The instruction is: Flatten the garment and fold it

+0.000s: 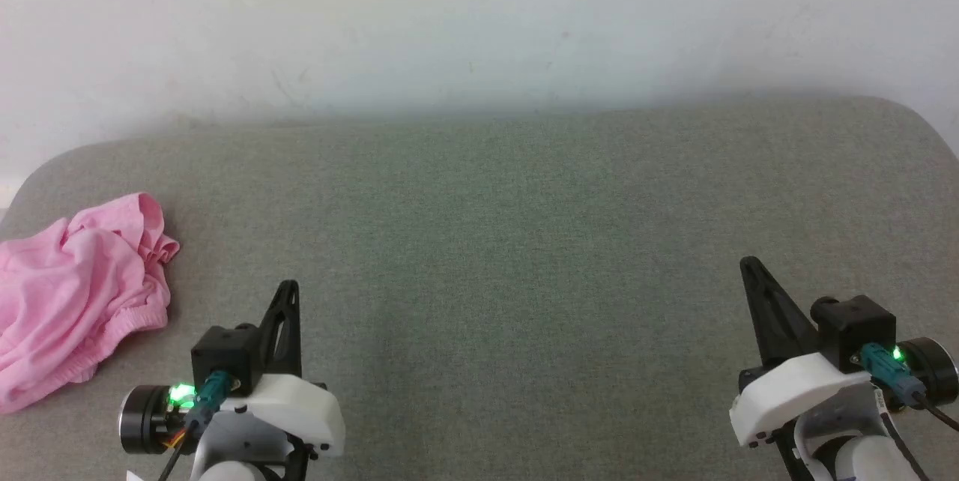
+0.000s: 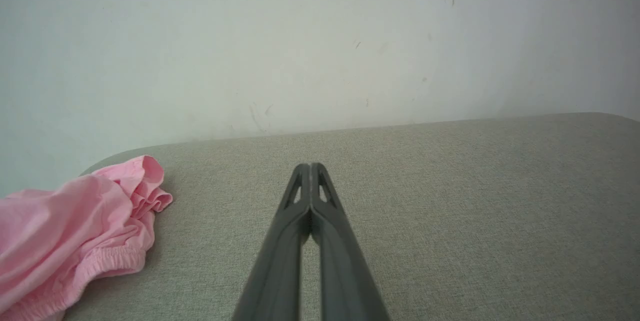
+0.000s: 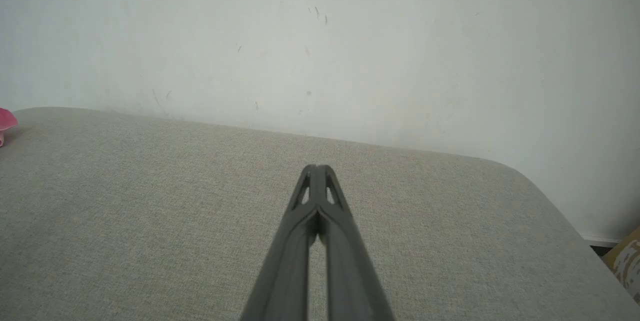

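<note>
We find the crumpled light pink thin-fabric garment (image 1: 75, 301) lying apart from left gripper (image 2: 311, 167) and right gripper (image 3: 316, 168), jaws together and empty; flattening and folding seemingly all remain.

Plain indoor room, bare; home or lab, cannot tell. Off-white painted wall (image 1: 479, 16), scuffed, dark flecks. Grey-beige woven-fabric-covered tabletop (image 1: 524, 241), rounded corners, set against wall. Crumpled light pink thin fabric garment (image 1: 67, 294) at its left edge. White skirting strip (image 3: 597, 238) at wall foot past right corner.
</note>
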